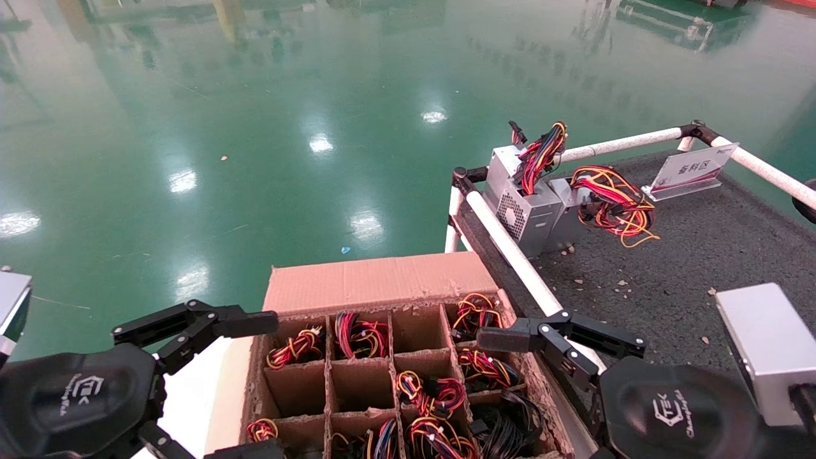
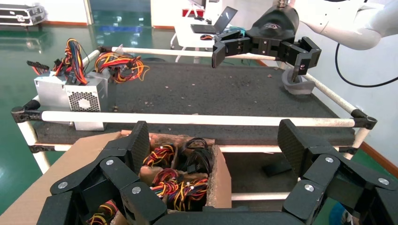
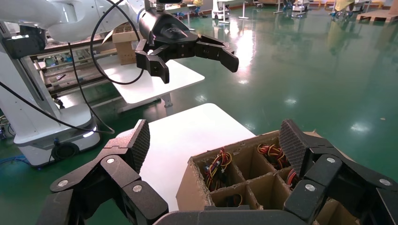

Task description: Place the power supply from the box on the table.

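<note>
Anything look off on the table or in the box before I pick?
The box dividers are frayed, and crumbs of cardboard litter the table. Both grippers, left and right, are open and empty.

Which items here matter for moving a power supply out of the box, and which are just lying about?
Job:
brown divided cardboard box
wired grey power supplies in its cells
dark rough table
open left tool
open right tool

Lying about:
white sign

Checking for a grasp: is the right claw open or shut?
Open: the right claw hangs over the box, fingers spread, holding nothing.
</note>
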Controlling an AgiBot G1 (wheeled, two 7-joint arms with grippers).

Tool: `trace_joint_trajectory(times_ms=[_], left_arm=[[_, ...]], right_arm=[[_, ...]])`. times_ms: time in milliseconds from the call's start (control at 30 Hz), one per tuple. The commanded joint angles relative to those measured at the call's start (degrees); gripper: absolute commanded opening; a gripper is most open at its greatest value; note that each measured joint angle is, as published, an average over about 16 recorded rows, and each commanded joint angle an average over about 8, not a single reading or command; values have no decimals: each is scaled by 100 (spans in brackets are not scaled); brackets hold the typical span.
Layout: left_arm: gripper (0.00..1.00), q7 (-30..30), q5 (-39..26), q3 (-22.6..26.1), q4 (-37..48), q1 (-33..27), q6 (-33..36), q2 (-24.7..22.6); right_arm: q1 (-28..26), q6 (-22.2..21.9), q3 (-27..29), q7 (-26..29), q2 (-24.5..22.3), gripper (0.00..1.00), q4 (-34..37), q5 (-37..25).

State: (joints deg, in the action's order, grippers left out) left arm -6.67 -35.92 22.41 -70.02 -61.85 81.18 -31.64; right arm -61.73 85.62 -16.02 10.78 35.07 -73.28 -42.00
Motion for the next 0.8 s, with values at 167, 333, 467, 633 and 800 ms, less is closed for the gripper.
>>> trace_joint_trajectory(times_ms=[167,333,467,633,800], left_arm=[[40,0,0,0,0,0,0,0],[0,0,0,0,0,0,0,0],[0,0,0,0,0,0,0,0],[0,0,0,0,0,0,0,0],[0,0,0,0,0,0,0,0]], right_arm=[[0,0,0,0,0,100,0,0],[0,0,0,0,0,100,0,0],[0,0,0,0,0,100,0,0],[0,0,0,0,0,100,0,0],[0,0,0,0,0,100,0,0]])
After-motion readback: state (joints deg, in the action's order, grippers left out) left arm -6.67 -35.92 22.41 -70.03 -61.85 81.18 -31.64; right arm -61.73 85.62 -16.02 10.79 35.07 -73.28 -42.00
